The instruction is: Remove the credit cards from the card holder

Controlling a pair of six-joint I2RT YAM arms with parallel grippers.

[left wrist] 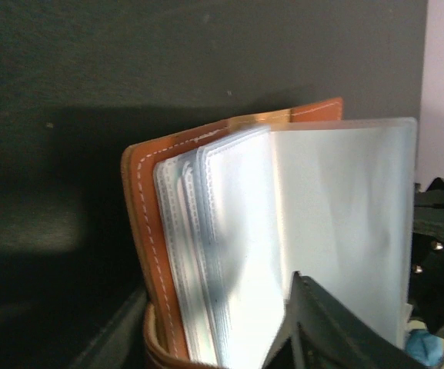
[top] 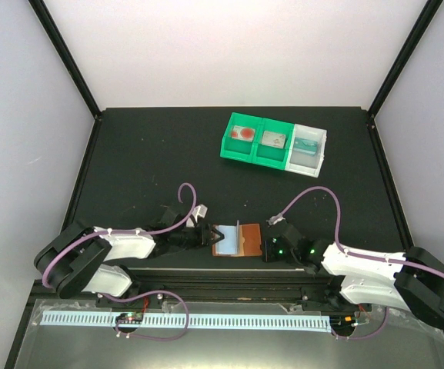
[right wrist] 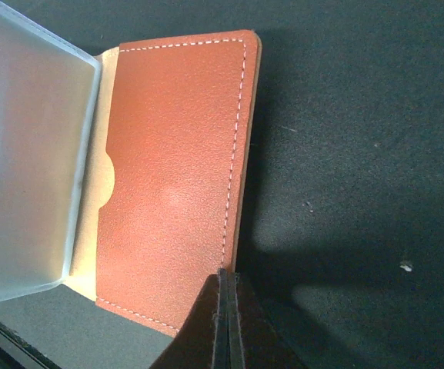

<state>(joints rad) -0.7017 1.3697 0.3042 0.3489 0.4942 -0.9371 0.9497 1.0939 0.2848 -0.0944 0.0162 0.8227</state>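
left tool [top: 205, 235]: at left edge of open card holder [right wrist: 175, 177]; one dark finger [left wrist: 325, 327] seen against a frosted sleeve [left wrist: 337, 215]; open or gripping, cannot tell.
right tool [right wrist: 225, 280]: closed, tips together on near edge of leather pocket flap; pinning or pinching it, cannot tell.
holder position: flat on table [top: 145, 154], spread open between both tools, close to arm bases.
long axis: spread runs left to right, tool to tool; sleeves fanned up off left half, spine at middle.
credit cards: not told apart through frosted sleeves; pale blue showing in left half from top view, the sleeves themselves.
key relation: sleeves lie just right of left tool, touching it; left arm nearer, right arm on opposite flap.
next move, judged: left tool to grip holder's left edge while right lets go of flap.
bins: green bins [top: 256, 142] and white bin [top: 308, 147] side by side, far side.
writing: none readable, no brand seen.
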